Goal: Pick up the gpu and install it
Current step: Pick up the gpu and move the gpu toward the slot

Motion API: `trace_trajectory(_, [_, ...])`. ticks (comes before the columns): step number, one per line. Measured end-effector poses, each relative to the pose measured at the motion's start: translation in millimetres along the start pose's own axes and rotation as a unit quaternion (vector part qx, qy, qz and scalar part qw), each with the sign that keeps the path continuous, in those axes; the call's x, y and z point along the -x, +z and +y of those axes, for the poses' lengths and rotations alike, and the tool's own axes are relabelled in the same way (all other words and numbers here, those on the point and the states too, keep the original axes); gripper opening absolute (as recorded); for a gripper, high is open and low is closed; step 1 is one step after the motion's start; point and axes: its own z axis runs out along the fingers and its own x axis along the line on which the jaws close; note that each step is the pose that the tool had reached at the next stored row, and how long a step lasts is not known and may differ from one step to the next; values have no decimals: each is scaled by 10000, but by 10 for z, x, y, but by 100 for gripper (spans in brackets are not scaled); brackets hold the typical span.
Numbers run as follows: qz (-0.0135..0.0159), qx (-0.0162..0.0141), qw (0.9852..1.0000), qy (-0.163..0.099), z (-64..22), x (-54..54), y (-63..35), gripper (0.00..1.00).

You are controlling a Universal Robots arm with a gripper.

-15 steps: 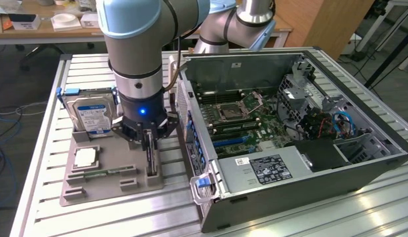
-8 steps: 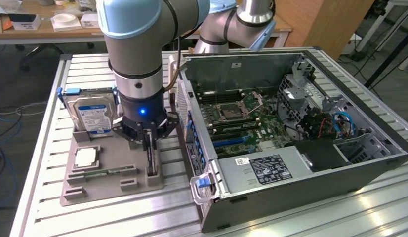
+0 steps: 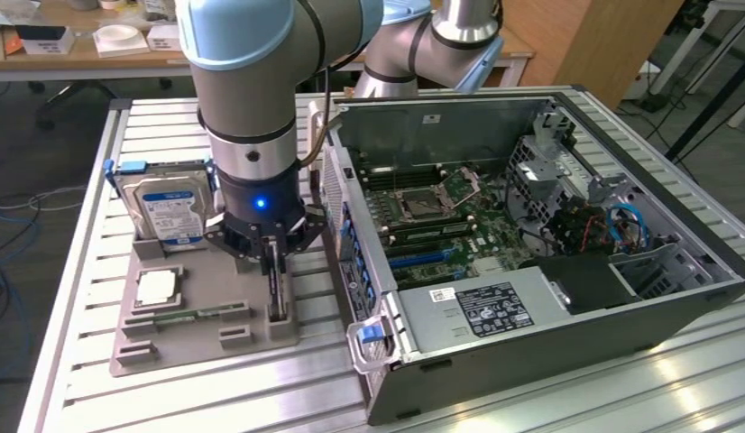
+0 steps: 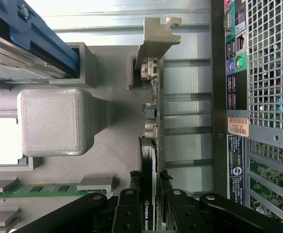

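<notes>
The gpu (image 3: 276, 290) stands on edge in a slot of the grey holder tray (image 3: 180, 352), just beside the open computer case (image 3: 661, 307). In the wrist view the gpu (image 4: 152, 121) appears edge-on, its silver end bracket (image 4: 154, 39) at the far end. My gripper (image 3: 271, 263) hangs straight down over the card. Its black fingers (image 4: 132, 194) press against both faces of the card, so the gripper (image 4: 150, 196) is shut on it. The card still rests in the holder.
A silver hard drive (image 3: 168, 212) in a blue frame stands at the tray's back. A processor (image 3: 157, 287) and a green memory stick (image 3: 186, 316) lie on the tray. The case's rear panel (image 4: 268, 73) sits close to the card; the motherboard (image 3: 451, 216) lies exposed.
</notes>
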Motion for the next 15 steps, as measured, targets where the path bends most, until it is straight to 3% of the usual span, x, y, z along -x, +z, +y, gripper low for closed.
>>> trace_trajectory(7, [-1,1,10000,0,1,1,-6,26])
trace_trajectory(15, [0,0,10000,0,2,2,-105,26])
